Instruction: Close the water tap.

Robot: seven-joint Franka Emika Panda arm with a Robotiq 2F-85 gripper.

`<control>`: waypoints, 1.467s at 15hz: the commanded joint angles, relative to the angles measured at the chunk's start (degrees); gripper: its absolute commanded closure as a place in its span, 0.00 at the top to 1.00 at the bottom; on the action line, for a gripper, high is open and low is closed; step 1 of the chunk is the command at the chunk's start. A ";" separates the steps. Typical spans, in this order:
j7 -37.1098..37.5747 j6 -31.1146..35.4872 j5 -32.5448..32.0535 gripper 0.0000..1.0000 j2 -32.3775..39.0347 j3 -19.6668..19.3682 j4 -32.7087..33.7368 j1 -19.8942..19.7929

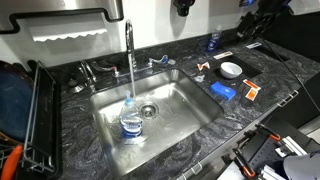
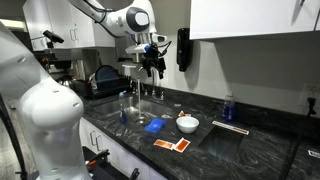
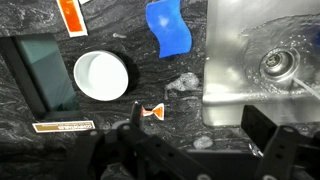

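The water tap (image 1: 128,42) is a tall chrome gooseneck at the back rim of the steel sink (image 1: 185,105). Water streams from its spout beside a clear bottle (image 1: 131,121) standing in the basin. Small lever handles sit to either side of it (image 1: 88,70) (image 1: 160,62). My gripper (image 2: 152,64) hangs open and empty well above the sink and counter, apart from the tap. In the wrist view the open fingers (image 3: 200,140) frame the counter beside the sink's edge (image 3: 225,100); the tap is out of that view.
On the dark marble counter beside the sink lie a blue sponge (image 3: 168,28), a white bowl (image 3: 102,76) and orange packets (image 1: 250,93); a small dark opening is cut into the counter. A blue bottle (image 1: 213,42) stands at the back. A dish rack (image 1: 30,115) flanks the sink.
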 commanded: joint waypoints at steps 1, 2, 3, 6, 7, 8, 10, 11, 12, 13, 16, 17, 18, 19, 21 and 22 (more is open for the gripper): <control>-0.07 -0.18 0.06 1.00 0.01 0.07 0.13 -0.09; -0.07 -0.18 0.06 1.00 0.01 0.07 0.13 -0.09; -0.07 -0.18 0.06 1.00 0.01 0.07 0.13 -0.09; 5.84 0.04 2.25 1.00 4.35 0.81 1.09 -0.47; 7.61 0.50 3.33 1.00 5.49 0.77 1.18 -0.47; 9.83 1.29 4.61 1.00 7.12 0.75 1.31 -0.53; 15.11 4.50 7.78 1.00 10.64 0.89 1.55 -0.62; 17.41 6.72 9.39 1.00 12.42 0.97 1.74 -0.50; 19.74 8.93 11.08 1.00 14.27 1.13 2.13 -0.29; 22.10 11.47 12.75 1.00 16.28 1.35 2.66 -0.09; 29.35 16.67 17.64 1.00 22.33 1.99 5.33 0.78; 31.71 18.11 19.23 1.00 24.33 2.09 6.48 1.24; 33.59 19.76 20.53 1.00 26.15 2.19 7.69 1.77; 35.57 21.18 21.43 1.00 28.15 2.30 9.19 2.29; 39.92 23.38 21.96 1.00 32.05 2.35 12.71 3.32; 42.32 23.82 21.55 1.00 34.22 2.34 14.99 3.89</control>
